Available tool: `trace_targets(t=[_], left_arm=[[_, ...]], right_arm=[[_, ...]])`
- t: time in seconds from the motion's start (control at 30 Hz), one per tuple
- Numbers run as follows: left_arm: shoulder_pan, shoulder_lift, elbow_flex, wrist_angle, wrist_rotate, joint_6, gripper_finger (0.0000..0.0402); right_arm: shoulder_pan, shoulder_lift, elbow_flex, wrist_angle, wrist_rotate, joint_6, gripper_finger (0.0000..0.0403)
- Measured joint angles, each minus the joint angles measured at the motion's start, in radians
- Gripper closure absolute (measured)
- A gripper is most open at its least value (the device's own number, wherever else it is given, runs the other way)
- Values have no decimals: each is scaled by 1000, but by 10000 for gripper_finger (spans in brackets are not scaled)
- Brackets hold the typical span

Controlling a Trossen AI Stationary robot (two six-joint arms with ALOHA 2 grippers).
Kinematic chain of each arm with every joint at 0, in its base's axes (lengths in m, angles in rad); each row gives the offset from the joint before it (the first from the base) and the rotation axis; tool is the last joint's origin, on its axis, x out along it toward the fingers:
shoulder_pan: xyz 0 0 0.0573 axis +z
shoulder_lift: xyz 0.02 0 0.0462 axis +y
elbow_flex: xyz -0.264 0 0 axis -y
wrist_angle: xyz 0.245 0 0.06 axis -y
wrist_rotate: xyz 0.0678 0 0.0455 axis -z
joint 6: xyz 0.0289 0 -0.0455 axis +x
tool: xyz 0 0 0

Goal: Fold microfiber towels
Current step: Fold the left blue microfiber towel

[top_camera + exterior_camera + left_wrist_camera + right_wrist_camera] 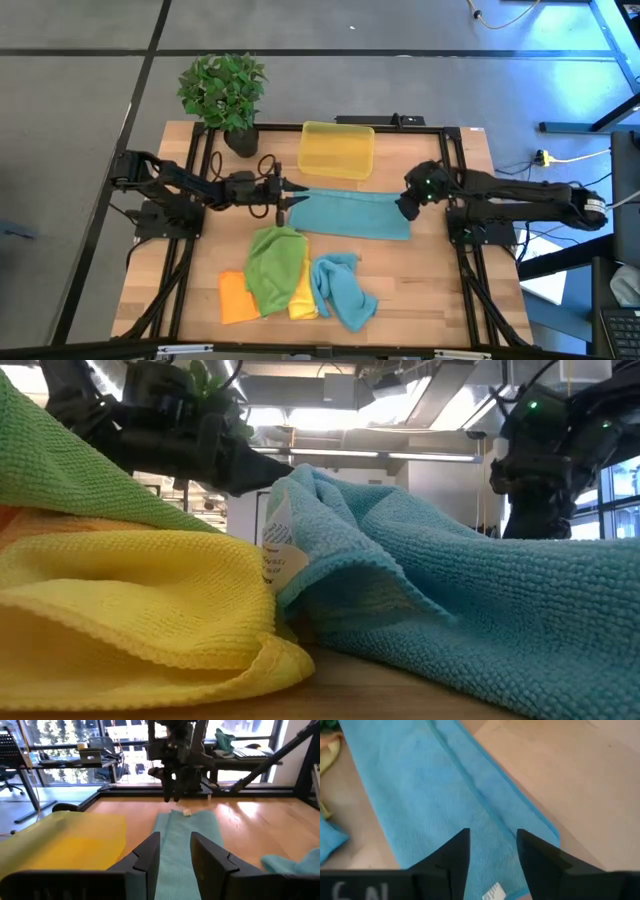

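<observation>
From above, a long teal towel (350,215) lies folded into a flat strip in the middle of the wooden worktop (440,300). The left tool (283,205) sits at its left end and the right tool (408,208) at its right end. A see-through yellow bin (337,150) stands just behind the strip, and a leafy plant (222,90) stands at the far left. Near the front lie a green towel (272,265), an orange towel (235,297), a yellow towel (303,300) and a crumpled blue towel (343,290).

The low view shows the fuzzy weave of the yellow towel (130,600) and blue towel (480,610) up close, with a white tag (277,555).

The left wrist view shows that tool's fingers (150,852) a little apart over the strip (187,835), holding nothing.

The right wrist view shows its fingers (457,852) apart too, just above the strip's corner (470,805), gripping nothing
</observation>
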Motion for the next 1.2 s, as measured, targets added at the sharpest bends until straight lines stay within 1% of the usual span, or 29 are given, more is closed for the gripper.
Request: trace_targets(t=[0.1, 0.17, 0.3, 0.53, 0.7, 0.8, 0.87, 0.9, 0.97, 1.0, 1.07, 1.1, 1.13, 1.2], left_arm=[[0, 0, -5, 4, -11, 3, 302], [0, 0, -4, 6, -11, 19, 302], [0, 0, -5, 5, -11, 24, 302], [-4, 0, -5, -49, -11, 26, 302], [23, 0, -4, -100, -12, 8, 302], [57, 0, 4, -168, -1, -27, 302], [96, 0, 39, -265, 46, -49, 302], [119, 0, 69, -340, 92, -57, 302], [168, 0, 146, -551, 175, -58, 302], [189, 0, 191, -689, 197, -49, 302], [223, 0, 283, -944, 200, -5, 302], [237, 0, 322, -1046, 195, 20, 302], [251, 0, 354, -1125, 195, 45, 302], [277, 0, 399, -1221, 209, 84, 302]], right_arm=[[-50, 53, 0, 18, -37, -6, 233], [-83, 95, 4, 37, -87, -15, 233], [-118, 179, 40, 8, -139, -48, 233], [-141, 271, 149, -97, -143, -195, 233], [-172, 337, 236, -266, -143, -275, 233], [-181, 376, 253, -323, -143, -301, 233], [-182, 395, 253, -324, -156, -306, 233], [-182, 403, 253, -323, -170, -310, 233], [-181, 416, 253, -323, -187, -320, 233], [-181, 421, 253, -323, -192, -321, 233], [-181, 427, 253, -323, -192, -323, 233], [-181, 427, 253, -323, -196, -324, 233], [-181, 427, 253, -323, -197, -324, 233], [-181, 427, 253, -323, -196, -323, 233]])
